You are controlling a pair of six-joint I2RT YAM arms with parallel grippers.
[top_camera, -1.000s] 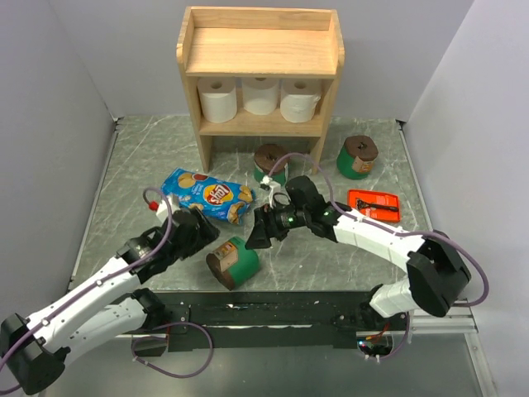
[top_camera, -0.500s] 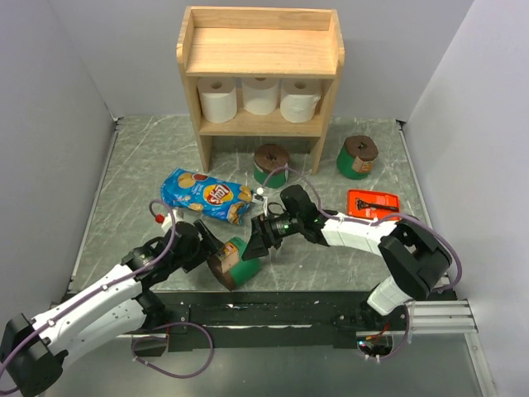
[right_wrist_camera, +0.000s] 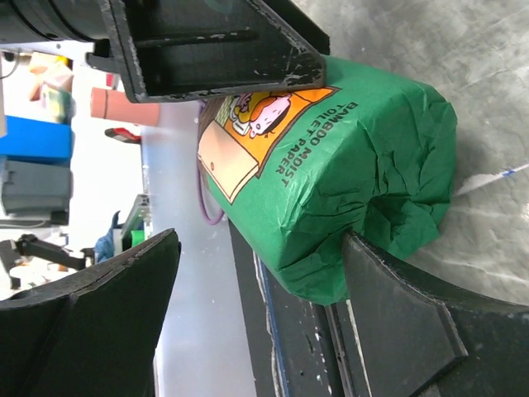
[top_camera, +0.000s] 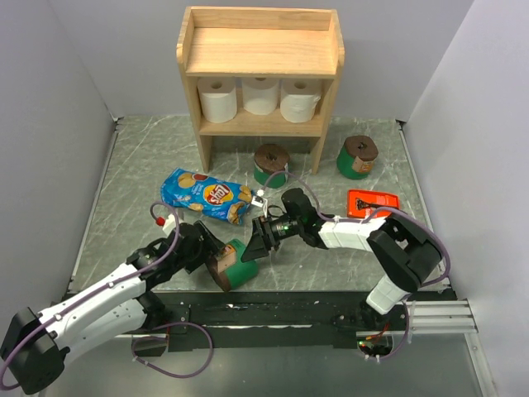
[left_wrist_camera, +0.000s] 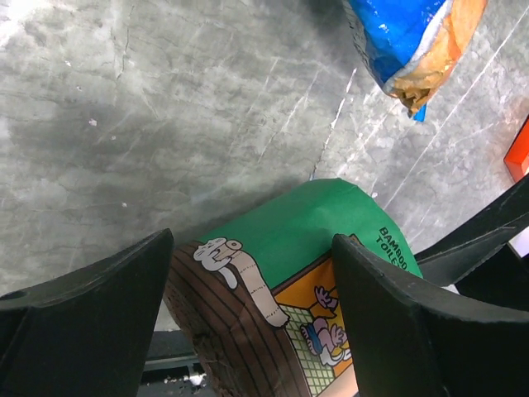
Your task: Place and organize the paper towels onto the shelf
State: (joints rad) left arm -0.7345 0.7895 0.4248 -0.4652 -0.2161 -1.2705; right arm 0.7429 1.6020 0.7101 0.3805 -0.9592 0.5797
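- Green roll [top_camera: 238,263] lies on its side on the counter [top_camera: 140,165], near the front edge, well apart from the shelf [top_camera: 260,51] at the back.
- Long axis runs diag.: brown end points near-left toward my left arm, crumpled green end points far-right.
- My left hand [left_wrist_camera: 252,248]: fingers apart, roll sits between them at the brown-end half. Can't tell if the pads touch; I don't see it clamped.
- My right hand [right_wrist_camera: 260,244]: fingers wide apart too, facing the crumpled green end, holding nothing.
- Both hands crowd the same roll from opposite ends. Left has it between its fingers, so I judge left is the one to close. Right prob. needs to back off first.
- Roll: soft crinkly green wrap, orange label w/ cartoon, dark brown end. It's round, so a nudge across the axis could send it rolling, and the wrap likely squashes under grip.
- Three white rolls [top_camera: 261,93] stand side by side on the lower tier.
- Two more green ones stand upright on the counter: one [top_camera: 270,163] just in front of the shelf, one [top_camera: 357,155] to its right.
- Blue chip bag [top_camera: 207,194] and orange pack [top_camera: 374,203] lie mid-counter, not my job.
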